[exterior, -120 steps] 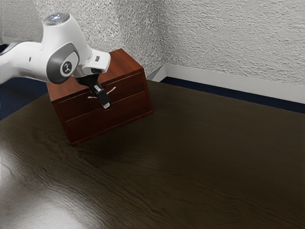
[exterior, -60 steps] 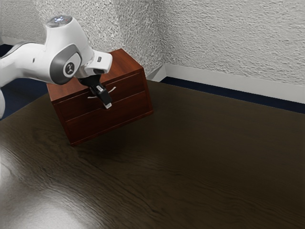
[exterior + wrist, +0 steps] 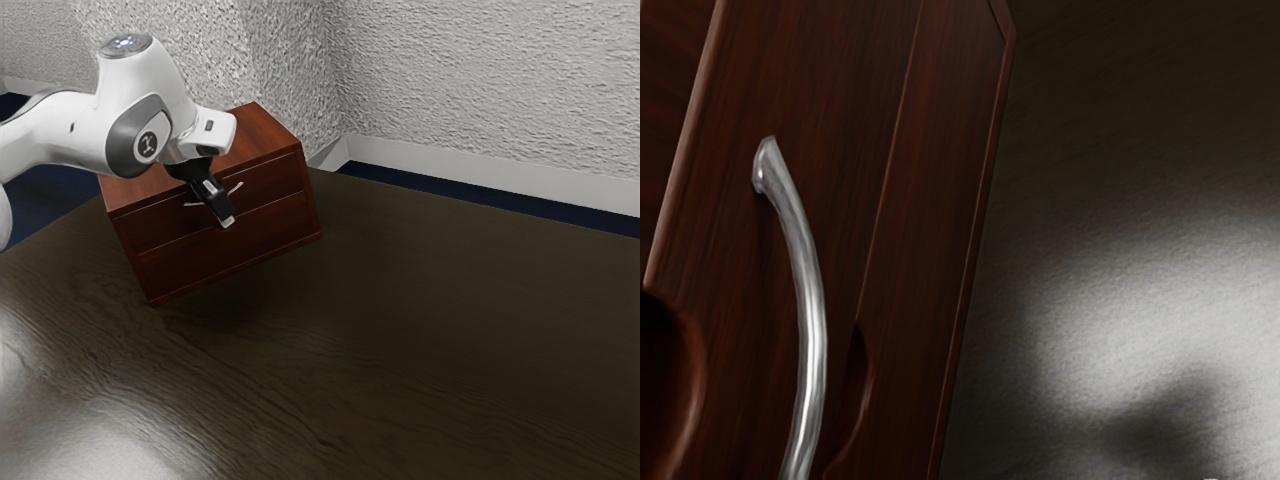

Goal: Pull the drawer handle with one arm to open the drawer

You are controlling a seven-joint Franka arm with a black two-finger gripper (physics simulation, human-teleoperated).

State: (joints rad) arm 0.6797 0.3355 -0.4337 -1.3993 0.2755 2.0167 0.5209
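At the tabletop's [image 3: 420, 340] far end, toward the exterior view's left, near the rough pale wall [image 3: 460, 70]:

- Cabinet [image 3: 225, 245]: dark red-brown wood, one item, standing on the tabletop with one corner turned toward the exterior view's right. Front split by a seam into upper and lower panels.
- Drawer [image 3: 270, 178]: the upper panel. From the side it looks level with the panel below; no gap visible.
- Handle [image 3: 237, 186]: slim silver bar, bowed, fixed across the drawer front. In the wrist view it [image 3: 808, 300] runs as a bright curve close over the dark wood, with the cabinet's edge and the tabletop's lit patch beyond it.
- Hand [image 3: 224, 214]: mine, black with pale tips, slanting down across the middle of the handle, right at the drawer front. Spread or pressed together: I cannot tell, nor whether it grips the bar.
- Arm [image 3: 95, 125]: white, entering from the exterior view's left, above the cabinet top.
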